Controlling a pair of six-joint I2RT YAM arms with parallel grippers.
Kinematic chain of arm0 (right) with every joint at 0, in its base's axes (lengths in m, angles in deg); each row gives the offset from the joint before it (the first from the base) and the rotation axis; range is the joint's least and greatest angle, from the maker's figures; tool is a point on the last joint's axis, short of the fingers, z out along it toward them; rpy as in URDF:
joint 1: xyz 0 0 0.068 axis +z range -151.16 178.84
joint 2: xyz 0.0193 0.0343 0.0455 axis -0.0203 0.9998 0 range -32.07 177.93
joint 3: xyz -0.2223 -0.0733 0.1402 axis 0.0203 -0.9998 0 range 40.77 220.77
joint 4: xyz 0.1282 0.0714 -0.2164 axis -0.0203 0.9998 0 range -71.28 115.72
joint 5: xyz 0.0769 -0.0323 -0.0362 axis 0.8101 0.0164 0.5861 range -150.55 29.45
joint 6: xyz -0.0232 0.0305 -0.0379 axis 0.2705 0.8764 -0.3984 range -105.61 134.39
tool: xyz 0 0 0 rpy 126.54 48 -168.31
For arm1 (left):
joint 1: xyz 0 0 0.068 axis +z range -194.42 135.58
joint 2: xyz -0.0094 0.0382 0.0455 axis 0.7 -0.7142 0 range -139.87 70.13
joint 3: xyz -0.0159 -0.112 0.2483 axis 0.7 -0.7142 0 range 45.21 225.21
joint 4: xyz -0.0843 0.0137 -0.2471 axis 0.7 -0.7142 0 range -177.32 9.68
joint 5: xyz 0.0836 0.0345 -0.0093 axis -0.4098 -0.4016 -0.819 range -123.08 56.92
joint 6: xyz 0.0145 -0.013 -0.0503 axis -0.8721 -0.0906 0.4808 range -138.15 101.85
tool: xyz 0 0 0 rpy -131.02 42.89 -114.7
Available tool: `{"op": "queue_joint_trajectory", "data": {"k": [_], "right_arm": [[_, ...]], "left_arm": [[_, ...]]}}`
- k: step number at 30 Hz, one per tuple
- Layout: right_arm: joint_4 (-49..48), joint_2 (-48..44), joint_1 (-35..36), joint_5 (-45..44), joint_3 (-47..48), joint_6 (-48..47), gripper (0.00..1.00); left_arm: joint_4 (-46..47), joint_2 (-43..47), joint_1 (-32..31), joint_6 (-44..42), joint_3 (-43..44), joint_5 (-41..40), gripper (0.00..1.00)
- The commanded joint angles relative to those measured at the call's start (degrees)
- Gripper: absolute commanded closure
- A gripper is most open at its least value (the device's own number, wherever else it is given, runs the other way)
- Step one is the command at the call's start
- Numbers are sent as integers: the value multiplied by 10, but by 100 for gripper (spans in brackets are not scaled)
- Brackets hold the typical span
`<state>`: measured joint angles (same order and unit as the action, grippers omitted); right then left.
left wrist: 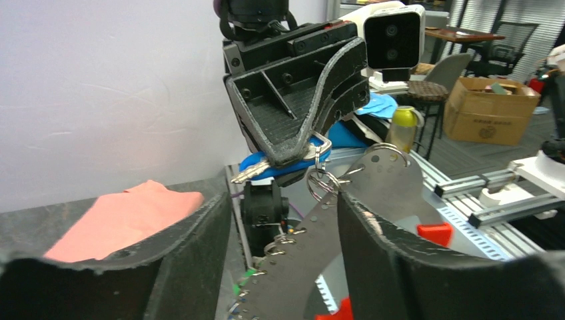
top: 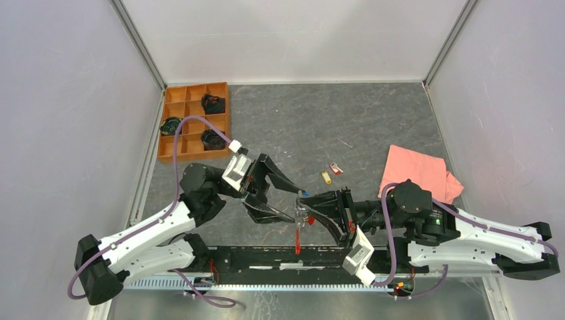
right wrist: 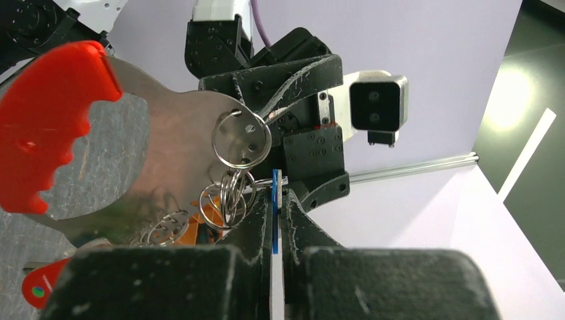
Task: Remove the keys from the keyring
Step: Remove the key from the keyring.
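My right gripper (top: 310,205) is shut on a blue-headed key (top: 304,194), seen edge-on between its fingers in the right wrist view (right wrist: 274,207). That key hangs on the keyring (right wrist: 241,139), a cluster of thin metal rings (left wrist: 323,181). The rings join a broad metal plate, shiny grey with a red handle at the end (right wrist: 46,127), which hangs down in the top view (top: 298,240). My left gripper (top: 296,204) is open, and the plate (left wrist: 313,253) passes between its fingers (left wrist: 283,200) close to the right one. A yellow key (top: 326,177) and a red key (top: 336,169) lie loose on the table.
A pink cloth (top: 416,173) lies at the right. An orange compartment tray (top: 193,120) holding dark objects stands at the back left. The black rail of the arm bases (top: 280,257) runs along the near edge, just below the hanging plate.
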<state>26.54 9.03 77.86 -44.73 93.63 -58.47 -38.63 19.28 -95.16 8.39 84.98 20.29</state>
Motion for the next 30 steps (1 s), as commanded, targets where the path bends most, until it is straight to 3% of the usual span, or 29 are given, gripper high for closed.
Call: {"op": "queue_joint_trajectory", "data": {"k": [1, 6, 13, 25, 30], "right_arm": [[-42, -1, 5, 0, 19, -20, 99], [-43, -2, 8, -3, 18, -24, 99], [-39, -8, 10, -26, 21, -39, 99], [-18, -10, 12, -79, 11, -70, 99], [2, -13, 11, -95, 13, -71, 99]], "left_arm": [[100, -29, -6, 100, 0, 33, 24], [200, -55, -8, 170, -24, 29, 23], [180, -59, -13, 176, -41, 34, 31], [160, -72, -22, 192, -51, 19, 57], [65, -64, -22, 159, -35, 21, 72]]}}
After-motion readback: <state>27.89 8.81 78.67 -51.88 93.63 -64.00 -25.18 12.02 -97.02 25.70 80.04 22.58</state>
